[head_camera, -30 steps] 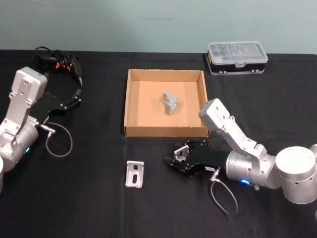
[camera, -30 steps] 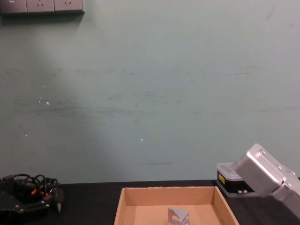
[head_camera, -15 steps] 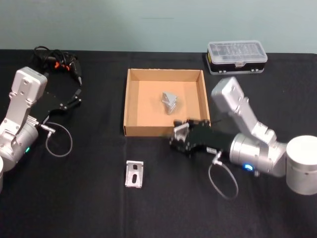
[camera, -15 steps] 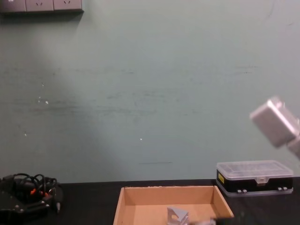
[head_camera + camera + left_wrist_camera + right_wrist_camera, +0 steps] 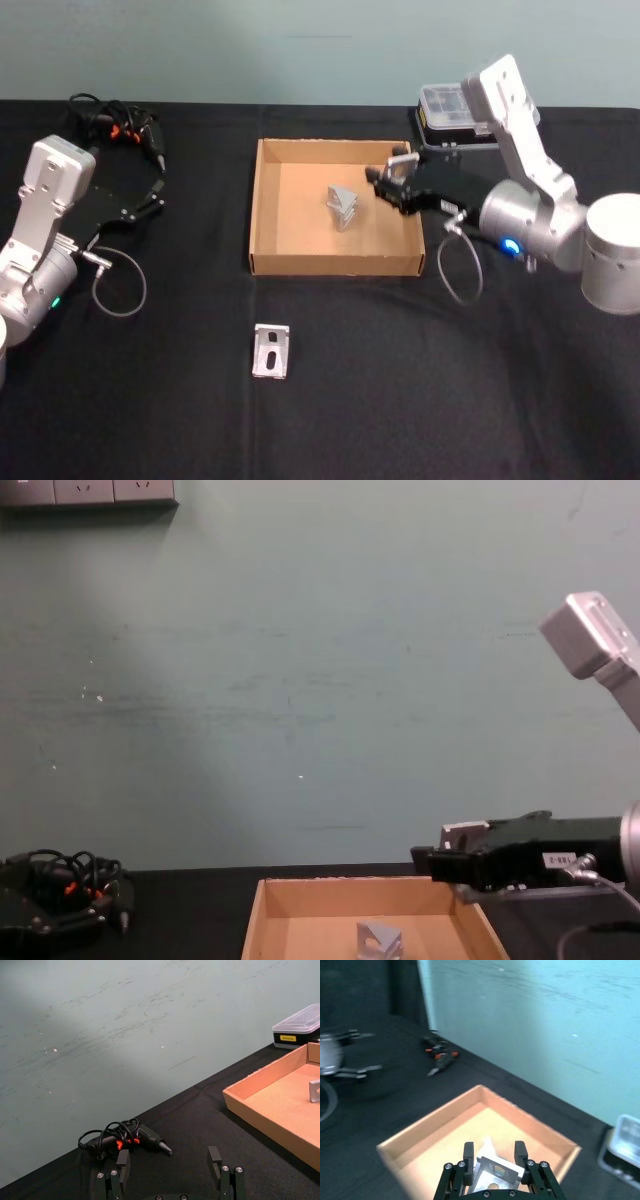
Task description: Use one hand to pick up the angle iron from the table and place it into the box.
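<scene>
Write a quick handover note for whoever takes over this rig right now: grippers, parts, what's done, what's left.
Right gripper: shut on held angle iron, over the box near its right wall, not yet released.
Left gripper: open, idle at the table's left side.
Done: second angle iron lies in the box.
Left: release the held one; third angle iron lies on the table.

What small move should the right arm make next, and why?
Probably lower the right gripper toward the box floor. Its jaws are shut on the held angle iron, above the box's right part and clear of the other angle iron inside, so releasing lower should avoid a bounce. The left gripper sits parked at left.
</scene>
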